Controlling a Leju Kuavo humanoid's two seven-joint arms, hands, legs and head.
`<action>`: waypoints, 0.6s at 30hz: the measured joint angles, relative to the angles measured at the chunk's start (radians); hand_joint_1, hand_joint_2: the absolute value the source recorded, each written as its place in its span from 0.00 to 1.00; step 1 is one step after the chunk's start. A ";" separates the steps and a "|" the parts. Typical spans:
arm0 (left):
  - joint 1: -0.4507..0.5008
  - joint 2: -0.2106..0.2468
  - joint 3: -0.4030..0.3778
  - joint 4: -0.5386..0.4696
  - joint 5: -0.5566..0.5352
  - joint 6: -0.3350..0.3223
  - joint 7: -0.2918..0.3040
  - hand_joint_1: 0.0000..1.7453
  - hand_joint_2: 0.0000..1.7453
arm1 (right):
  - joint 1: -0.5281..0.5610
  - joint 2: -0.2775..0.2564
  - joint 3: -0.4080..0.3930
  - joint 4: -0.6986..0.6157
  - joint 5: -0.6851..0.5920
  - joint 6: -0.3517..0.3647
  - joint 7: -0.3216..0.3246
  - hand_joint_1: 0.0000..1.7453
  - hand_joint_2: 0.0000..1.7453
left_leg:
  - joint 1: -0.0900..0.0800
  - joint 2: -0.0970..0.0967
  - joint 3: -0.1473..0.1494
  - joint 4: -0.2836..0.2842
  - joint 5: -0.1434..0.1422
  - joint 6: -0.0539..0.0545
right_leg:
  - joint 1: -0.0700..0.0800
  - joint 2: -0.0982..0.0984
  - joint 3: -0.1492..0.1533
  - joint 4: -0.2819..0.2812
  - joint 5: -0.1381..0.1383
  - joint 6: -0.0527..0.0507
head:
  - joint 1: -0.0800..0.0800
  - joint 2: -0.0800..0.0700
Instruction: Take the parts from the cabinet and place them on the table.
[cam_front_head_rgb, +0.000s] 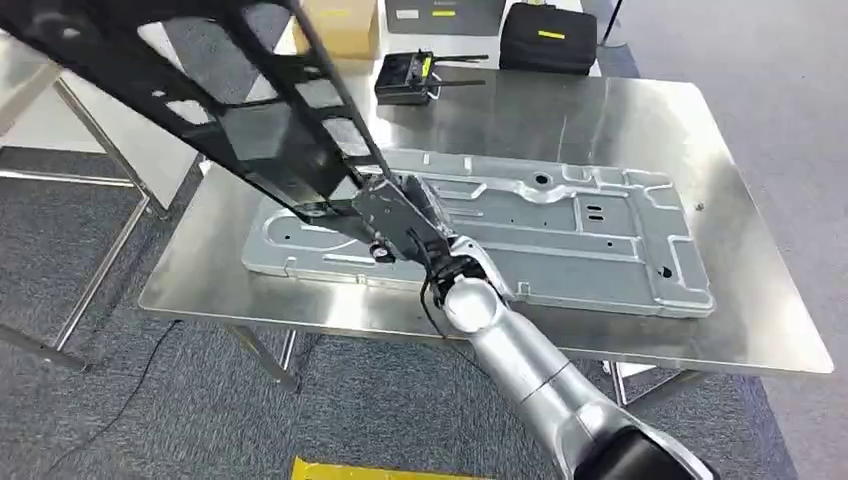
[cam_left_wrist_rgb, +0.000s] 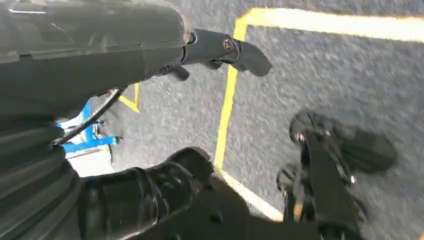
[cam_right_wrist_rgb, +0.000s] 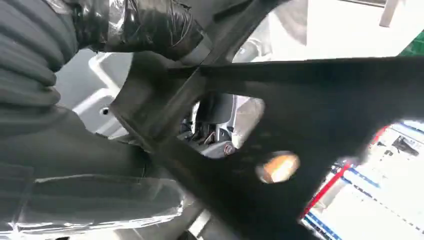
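while gripped by right robot hand (cam_front_head_rgb: 405, 222), black frame (cam_front_head_rgb: 200, 95) above table edge (cam_front_head_rgb: 300, 315)

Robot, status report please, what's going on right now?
Right robot hand grips black frame part, raised over table. Left robot hand holds nothing. Grey metal panel lies beneath.

Bright, even overhead light fills the head view; the steel table (cam_front_head_rgb: 620, 110) shows soft glare and pale reflections on its far side. The black frame (cam_front_head_rgb: 200, 110) is smeared by blur. Both wrist views are soft and blurred, the right one blown out white behind dark shapes.
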 joint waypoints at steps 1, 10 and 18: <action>-0.001 0.000 -0.001 0.000 0.000 0.000 0.000 0.00 1.00 | -0.004 0.000 -0.004 0.004 0.000 0.000 0.000 1.00 1.00 | -0.001 0.001 0.002 -0.002 0.000 0.006 | -0.002 -0.005 -0.008 0.027 -0.018 0.005 | 0.002 0.000; -0.003 -0.004 -0.008 0.000 -0.002 -0.003 0.003 0.00 1.00 | -0.067 -0.001 -0.016 0.068 0.184 -0.135 0.077 1.00 1.00 | -0.003 0.002 0.014 -0.002 -0.011 0.008 | -0.002 -0.016 -0.026 0.005 0.035 -0.003 | 0.002 0.000; -0.015 -0.007 -0.042 0.000 -0.008 -0.003 0.025 0.00 1.00 | -0.222 -0.014 -0.046 0.271 0.576 -0.295 0.233 1.00 1.00 | -0.007 0.002 -0.044 0.128 -0.093 -0.026 | -0.001 -0.014 0.003 -0.040 0.042 -0.040 | 0.000 0.000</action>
